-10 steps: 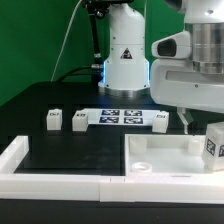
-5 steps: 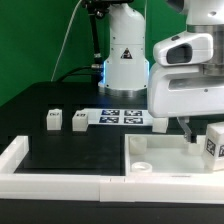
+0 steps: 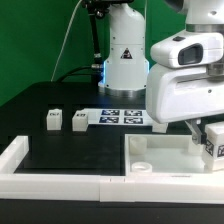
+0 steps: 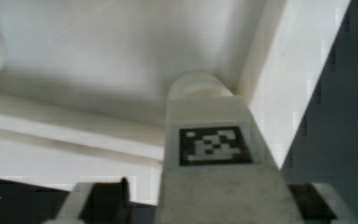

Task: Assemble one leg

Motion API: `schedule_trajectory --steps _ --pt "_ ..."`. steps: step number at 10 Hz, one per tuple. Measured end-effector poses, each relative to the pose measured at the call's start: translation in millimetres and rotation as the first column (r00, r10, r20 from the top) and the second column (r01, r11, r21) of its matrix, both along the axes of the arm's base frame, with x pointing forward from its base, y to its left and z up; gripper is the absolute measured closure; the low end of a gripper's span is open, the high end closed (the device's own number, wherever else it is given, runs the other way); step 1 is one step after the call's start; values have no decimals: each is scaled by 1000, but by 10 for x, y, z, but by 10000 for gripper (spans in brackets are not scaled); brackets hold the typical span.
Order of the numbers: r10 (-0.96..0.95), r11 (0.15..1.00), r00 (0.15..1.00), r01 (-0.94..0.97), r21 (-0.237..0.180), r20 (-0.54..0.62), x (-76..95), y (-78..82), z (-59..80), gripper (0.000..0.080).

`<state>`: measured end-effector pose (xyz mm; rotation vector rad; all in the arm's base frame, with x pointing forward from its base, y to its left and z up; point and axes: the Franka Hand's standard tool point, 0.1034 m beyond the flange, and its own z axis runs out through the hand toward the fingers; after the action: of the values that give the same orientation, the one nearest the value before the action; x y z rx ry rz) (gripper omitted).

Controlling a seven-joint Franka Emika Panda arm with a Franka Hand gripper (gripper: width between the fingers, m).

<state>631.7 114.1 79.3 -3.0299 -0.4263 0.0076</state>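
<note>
Materials at the gripper. The leg between its fingers is white plastic, matt and faintly grainy, with a flat printed black-and-white tag. The panel under the gripper is smooth white plastic with a soft sheen. The table beside it is matt black; the robot base behind is glossy white.

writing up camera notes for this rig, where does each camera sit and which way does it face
exterior view: off the arm, looks across the table toward the robot base; shows the base and gripper.
wrist view: on the wrist, looks along the fingers at the leg, white panel beyond.
shared: the marked leg and the white panel.
</note>
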Motion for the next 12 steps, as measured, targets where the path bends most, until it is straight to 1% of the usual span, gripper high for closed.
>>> schedule_trajectory --steps 1,2,3,4,5,7,8,10,11,12 --pt "-30 1000 1000 30 -1 -3 -1 0 -1 508" --pt "-30 1000 1000 30 -1 -2 -3 0 -4 508" --pt "-198 980 980 198 5 -10 -10 28 -10 508" --pt "-357 934 934 357 -3 -23 -18 27 -12 508" --pt "-466 885 884 466 -6 -34 -17 20 -14 508" --pt "-693 721 719 692 -24 -53 -18 8 -18 508" --pt "-790 612 610 790 -32 -65 -17 1 -20 508" --pt "-891 451 447 891 -47 -75 -17 -3 -21 508" --pt "-946 318 313 946 -60 -83 -19 5 -24 508" --pt "-977 204 198 976 -73 -82 -22 20 -27 508"
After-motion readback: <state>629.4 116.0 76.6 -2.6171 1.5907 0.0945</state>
